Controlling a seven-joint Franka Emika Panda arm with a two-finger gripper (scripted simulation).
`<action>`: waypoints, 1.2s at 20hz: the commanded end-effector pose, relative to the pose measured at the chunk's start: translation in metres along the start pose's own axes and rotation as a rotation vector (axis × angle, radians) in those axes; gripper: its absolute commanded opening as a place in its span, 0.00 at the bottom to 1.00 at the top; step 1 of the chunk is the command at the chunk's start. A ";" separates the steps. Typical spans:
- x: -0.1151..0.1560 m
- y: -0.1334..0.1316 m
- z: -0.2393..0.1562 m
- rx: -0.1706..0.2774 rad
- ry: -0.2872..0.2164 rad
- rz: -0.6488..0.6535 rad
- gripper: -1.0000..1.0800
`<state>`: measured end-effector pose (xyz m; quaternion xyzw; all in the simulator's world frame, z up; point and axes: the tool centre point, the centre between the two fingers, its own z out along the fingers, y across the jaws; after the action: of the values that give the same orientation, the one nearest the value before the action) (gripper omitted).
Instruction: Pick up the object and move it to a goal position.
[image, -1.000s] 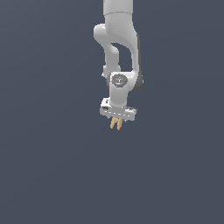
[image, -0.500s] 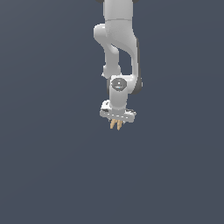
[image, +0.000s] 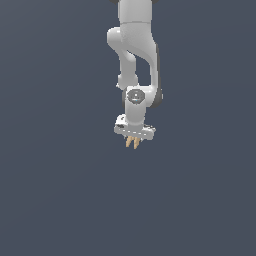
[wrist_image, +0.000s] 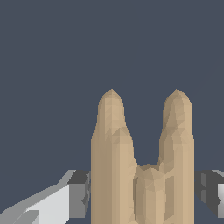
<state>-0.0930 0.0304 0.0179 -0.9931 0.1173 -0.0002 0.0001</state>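
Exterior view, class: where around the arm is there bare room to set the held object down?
Plain grey surface lies open on every side of the claw and below it. The only occupied patch is the arm above, and the tan object between the fingers.

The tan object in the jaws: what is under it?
Under the tan object, held by the gripper, both views show only plain dark background. No surface or goal marker is visible. The object's upper part is hidden between the jaws.

You see a glossy white arm (image: 134, 45) of rounded segments with dark joint seams, a round grey cap on its wrist, and grey-and-white blocky fingers (wrist_image: 65, 199).
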 end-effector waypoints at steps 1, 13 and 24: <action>0.000 -0.003 0.000 0.000 0.000 -0.001 0.00; 0.002 -0.083 -0.010 0.000 0.000 -0.001 0.00; 0.007 -0.188 -0.023 0.000 0.000 -0.002 0.00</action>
<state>-0.0461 0.2018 0.0398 -0.9933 0.1155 -0.0003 0.0003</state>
